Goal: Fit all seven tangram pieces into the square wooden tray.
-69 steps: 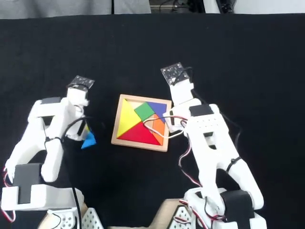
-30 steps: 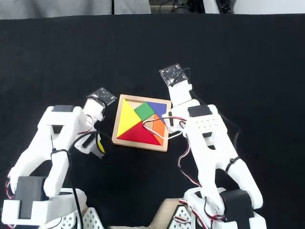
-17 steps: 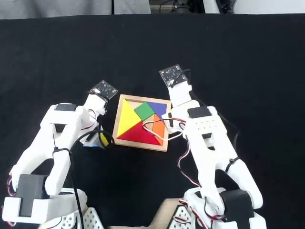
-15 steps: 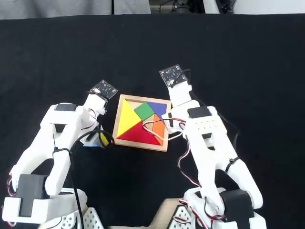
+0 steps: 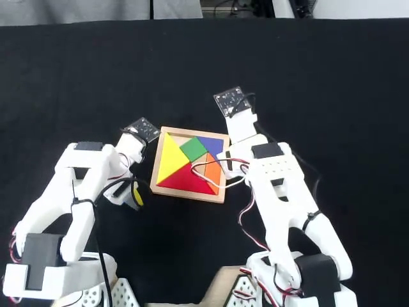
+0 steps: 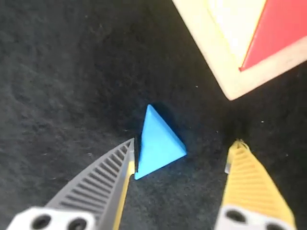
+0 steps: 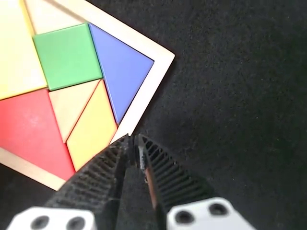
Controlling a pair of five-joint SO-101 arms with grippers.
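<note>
The left claw [image 6: 184, 143] stands wide astride the blue triangle [image 6: 158, 146], grey finger touching it and yellow finger apart, probably ready to pinch. The piece lies on the black surface [image 6: 57, 57] at the tray's [image 6: 216, 72] eight o'clock, with open room around. At the tray's four o'clock rim the right claw [image 7: 133, 141] is pinched narrow and empty, perhaps steadying it.

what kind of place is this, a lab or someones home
Probably a robotics lab or hobby workbench: a white left arm and right arm stand at a table draped in black cloth, with a wooden tray of tangram pieces between them.
</note>
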